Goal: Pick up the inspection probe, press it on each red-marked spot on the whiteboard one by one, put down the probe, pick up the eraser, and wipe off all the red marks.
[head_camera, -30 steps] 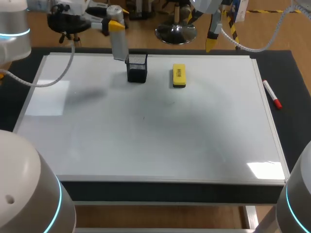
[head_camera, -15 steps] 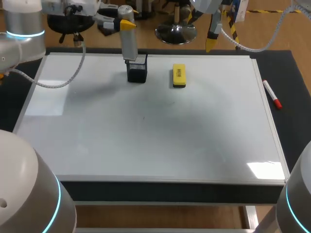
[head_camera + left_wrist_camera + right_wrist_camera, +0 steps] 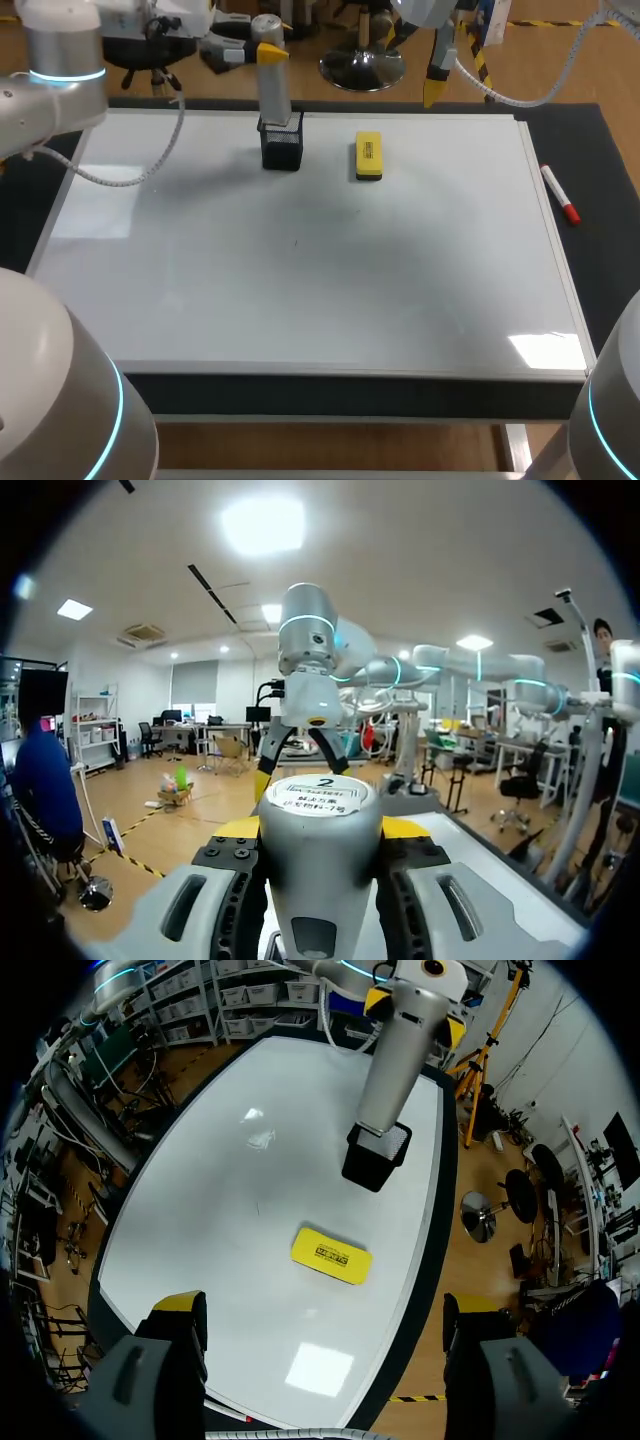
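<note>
Head view: a grey cylindrical metal probe point(image 3: 274, 95) is held upright at the far edge of the white rectangular whiteboard point(image 3: 300, 290), its lower end at the open top of a black wire-mesh holder point(image 3: 282, 146). The probe is clasped near its top by the left gripper point(image 3: 266, 50). A yellow block-shaped eraser point(image 3: 369, 157) lies flat on the whiteboard just beside the holder; a dark printed label is seen on its upper face, too small to be made out. A red-capped white marker point(image 3: 560, 194) lies on the black mat point(image 3: 605, 170) off the board's right edge. The right gripper point(image 3: 432, 88) hangs above the far edge, apart from everything. Left wrist view: a round white printed label point(image 3: 315, 795) is seen on the probe's top end; the probe is pinched from both sides by the yellow-tipped fingers point(image 3: 236, 827) of the left gripper point(image 3: 320, 830). Right wrist view: the right gripper point(image 3: 322, 1308) is spread wide with nothing held, and the eraser point(image 3: 331, 1255) lies on the board ahead of it, with the holder point(image 3: 377, 1155) and probe point(image 3: 395, 1060) beyond.
</note>
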`<action>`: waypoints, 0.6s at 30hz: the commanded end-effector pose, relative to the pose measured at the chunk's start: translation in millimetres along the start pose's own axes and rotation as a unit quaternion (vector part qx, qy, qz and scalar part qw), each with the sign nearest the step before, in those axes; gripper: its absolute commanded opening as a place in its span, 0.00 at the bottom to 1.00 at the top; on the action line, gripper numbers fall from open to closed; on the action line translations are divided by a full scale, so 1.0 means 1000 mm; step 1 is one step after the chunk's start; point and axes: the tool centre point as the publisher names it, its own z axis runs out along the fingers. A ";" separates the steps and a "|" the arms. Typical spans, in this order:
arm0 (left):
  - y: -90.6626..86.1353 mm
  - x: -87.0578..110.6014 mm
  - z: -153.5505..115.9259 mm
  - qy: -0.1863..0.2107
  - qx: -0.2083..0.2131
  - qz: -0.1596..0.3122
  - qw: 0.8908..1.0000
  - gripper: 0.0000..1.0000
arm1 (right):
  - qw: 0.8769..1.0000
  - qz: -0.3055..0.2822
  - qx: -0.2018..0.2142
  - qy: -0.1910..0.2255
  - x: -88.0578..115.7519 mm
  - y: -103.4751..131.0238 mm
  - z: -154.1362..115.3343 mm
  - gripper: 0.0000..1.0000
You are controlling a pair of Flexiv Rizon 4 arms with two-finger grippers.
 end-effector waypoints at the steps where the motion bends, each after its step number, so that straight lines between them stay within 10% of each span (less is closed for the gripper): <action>1: 0.004 -0.007 0.001 0.003 0.002 0.000 1.000 0.00 | 1.000 0.000 0.002 0.003 -0.001 0.000 -0.001 1.00; 18: 0.024 -0.016 0.005 -0.006 0.004 0.003 1.000 0.00 | 1.000 0.000 0.002 0.003 -0.001 0.000 -0.001 1.00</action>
